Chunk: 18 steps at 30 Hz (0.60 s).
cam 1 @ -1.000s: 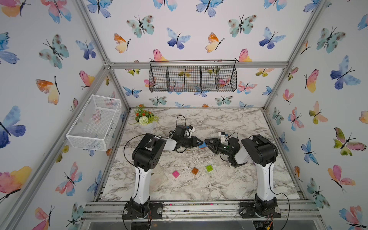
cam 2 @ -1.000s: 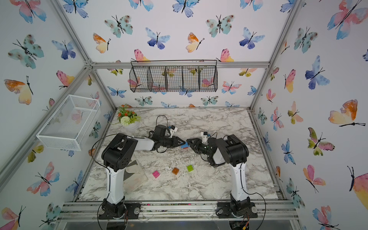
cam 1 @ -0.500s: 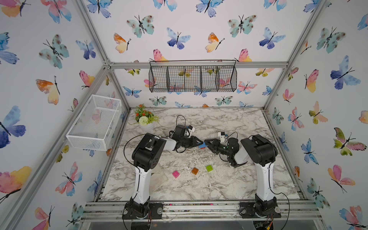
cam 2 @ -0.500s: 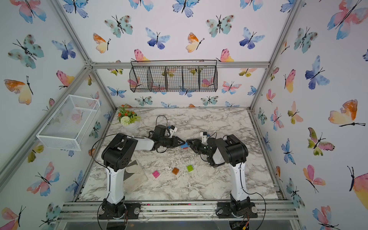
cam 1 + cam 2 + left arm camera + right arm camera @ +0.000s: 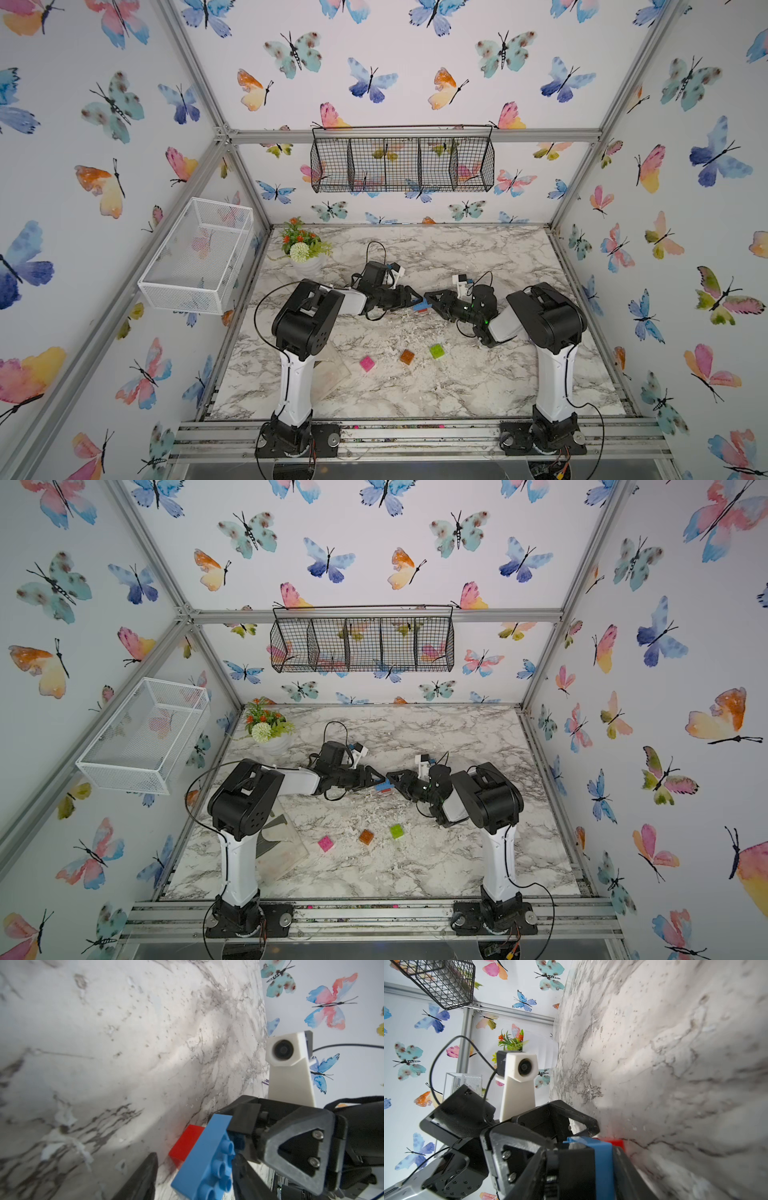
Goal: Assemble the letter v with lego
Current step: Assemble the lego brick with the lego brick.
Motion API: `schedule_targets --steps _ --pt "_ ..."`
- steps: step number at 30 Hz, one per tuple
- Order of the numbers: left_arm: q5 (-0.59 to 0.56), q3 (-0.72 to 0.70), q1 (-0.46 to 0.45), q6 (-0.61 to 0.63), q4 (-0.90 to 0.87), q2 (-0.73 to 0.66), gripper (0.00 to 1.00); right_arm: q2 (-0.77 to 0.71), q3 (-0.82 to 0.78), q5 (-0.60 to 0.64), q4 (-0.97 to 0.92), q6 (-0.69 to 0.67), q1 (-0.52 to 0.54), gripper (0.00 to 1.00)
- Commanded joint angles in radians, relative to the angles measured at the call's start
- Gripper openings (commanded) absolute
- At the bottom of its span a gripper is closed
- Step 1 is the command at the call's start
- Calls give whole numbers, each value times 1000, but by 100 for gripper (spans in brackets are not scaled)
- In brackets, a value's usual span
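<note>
I count five: blue brick (image 5: 207, 1159) clenched in right pincer (image 5: 598, 1147), red brick (image 5: 187, 1142) touching; left pincer (image 5: 195, 1155) released; pink brick (image 5: 367, 363), orange brick (image 5: 407, 356), green brick (image 5: 436, 351) loose.

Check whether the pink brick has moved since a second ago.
No. In a top view the pink brick lies where it did, same gap to the front rail.

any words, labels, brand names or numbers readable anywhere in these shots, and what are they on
None: no view shows any readable text.
Studs of the blue brick: any embossed mark is too blurred to read.
White camera mount: no writing visible.
</note>
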Motion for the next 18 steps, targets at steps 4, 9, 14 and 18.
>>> schedule_targets --steps 4,9,14,18 --pt "-69 -45 27 35 -190 -19 69 -47 28 8 -120 -59 4 78" --pt "-114 -70 39 82 -251 -106 74 -76 33 9 -152 -79 4 97" --pt "-189 -145 29 138 -333 -220 74 -141 36 25 -253 -132 0 98" --pt "-322 -244 -45 149 -405 -340 69 -233 28 87 -419 -219 -9 98"
